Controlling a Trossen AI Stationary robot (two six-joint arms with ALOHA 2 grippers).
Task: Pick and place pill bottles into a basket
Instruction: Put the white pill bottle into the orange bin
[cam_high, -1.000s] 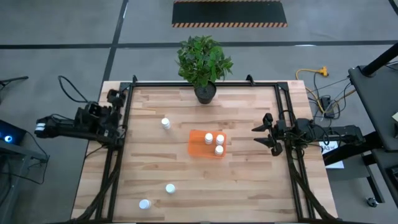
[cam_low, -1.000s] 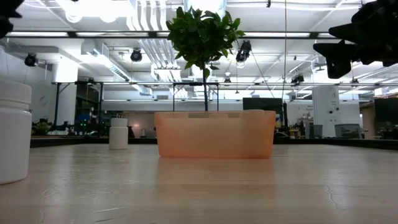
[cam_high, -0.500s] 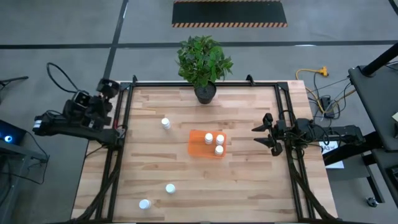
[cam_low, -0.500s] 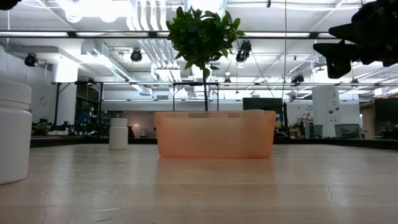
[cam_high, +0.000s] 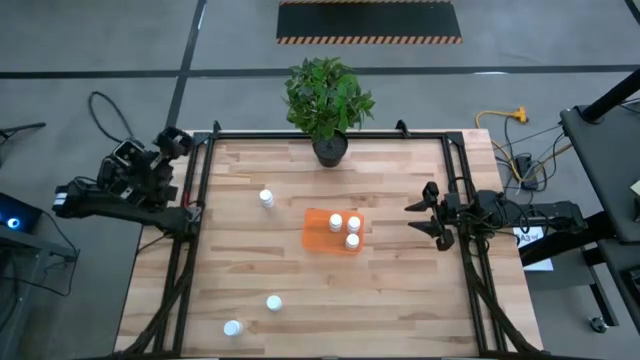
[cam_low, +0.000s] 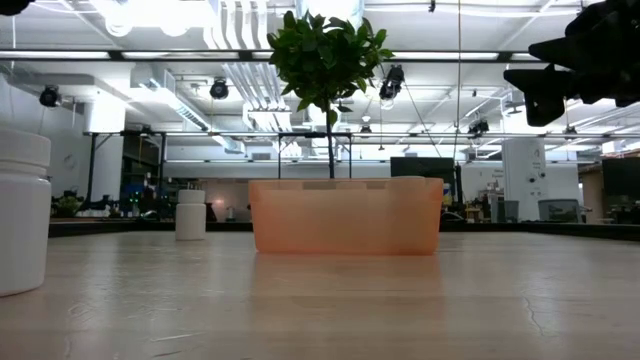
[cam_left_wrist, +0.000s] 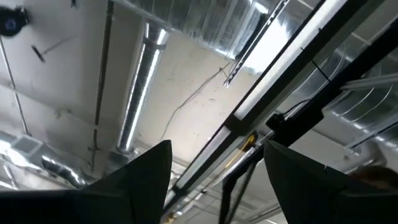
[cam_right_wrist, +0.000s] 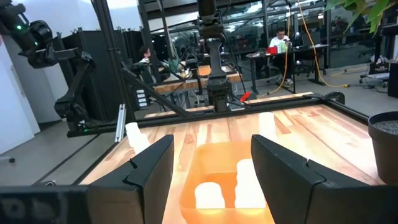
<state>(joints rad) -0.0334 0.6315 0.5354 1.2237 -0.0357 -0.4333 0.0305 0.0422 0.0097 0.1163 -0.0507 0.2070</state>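
Seeing the small white cylindrical pill bottle (cam_high: 266, 198) upper-left of the bright orange rectangular plastic basket (cam_high: 316, 234), we judge our spread-fingered right gripper nearer than the spread-fingered left gripper.

- You have six pill bottles (cam_high: 352, 241): three inside the basket, three loose on the table (cam_high: 400, 290).
- One orange basket (cam_high: 318, 232).
- One potted plant (cam_high: 327, 100) (far edge).
- Two arms.

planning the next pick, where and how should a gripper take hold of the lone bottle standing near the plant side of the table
Grip the bottle across its round body just under the cap, coming straight down from above. It stands upright with bare wood all round, so open fingers could likely straddle it. The right gripper is the nearer one.
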